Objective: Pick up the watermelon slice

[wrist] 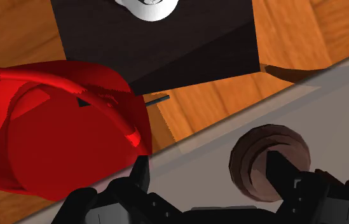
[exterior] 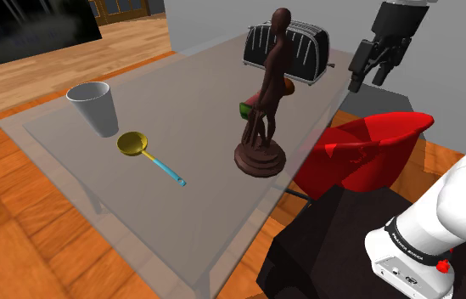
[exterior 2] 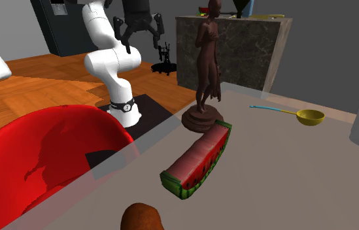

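Gripper (exterior: 371, 81) open, high above table (exterior: 180, 102) edge by red chair (exterior: 358, 157); watermelon slice (exterior 2: 197, 160) flat near same edge, beside figurine (exterior 2: 207, 59) base.

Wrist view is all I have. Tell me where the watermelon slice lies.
Observer: The watermelon slice lies flat on the table, one end close by the round base of the brown statue.
Operator: Give me the gripper's height over the table.
Observer: The gripper hangs well above the tabletop, near the table's edge by the red chair.
Operator: Name what else sits near the slice.
Observer: A round brown thing sits just past the slice's other end; I cannot tell what it is.
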Robot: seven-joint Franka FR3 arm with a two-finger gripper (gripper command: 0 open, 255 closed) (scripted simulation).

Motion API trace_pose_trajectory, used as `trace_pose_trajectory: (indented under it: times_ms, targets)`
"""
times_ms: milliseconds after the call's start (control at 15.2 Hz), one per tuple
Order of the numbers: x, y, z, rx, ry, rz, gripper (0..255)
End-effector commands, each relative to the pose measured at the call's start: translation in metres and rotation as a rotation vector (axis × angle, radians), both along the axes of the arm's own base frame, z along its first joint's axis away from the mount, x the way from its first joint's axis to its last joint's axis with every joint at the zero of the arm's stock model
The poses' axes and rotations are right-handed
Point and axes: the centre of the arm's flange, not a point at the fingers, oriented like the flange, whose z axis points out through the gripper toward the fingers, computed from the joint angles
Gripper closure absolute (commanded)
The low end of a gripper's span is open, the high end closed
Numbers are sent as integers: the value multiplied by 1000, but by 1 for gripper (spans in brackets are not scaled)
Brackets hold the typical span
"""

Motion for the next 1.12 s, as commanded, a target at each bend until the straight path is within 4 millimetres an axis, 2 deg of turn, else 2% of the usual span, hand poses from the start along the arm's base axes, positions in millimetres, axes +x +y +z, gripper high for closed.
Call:
trace_pose_trajectory:
  times_ms: [0, 528, 1056]
  targets:
    - [0, 0, 0, 0, 0, 0, 0]
    - [88, 26, -45, -18, -6, -269, 0]
    - [181, 26, -90, -35, -11, -539, 0]
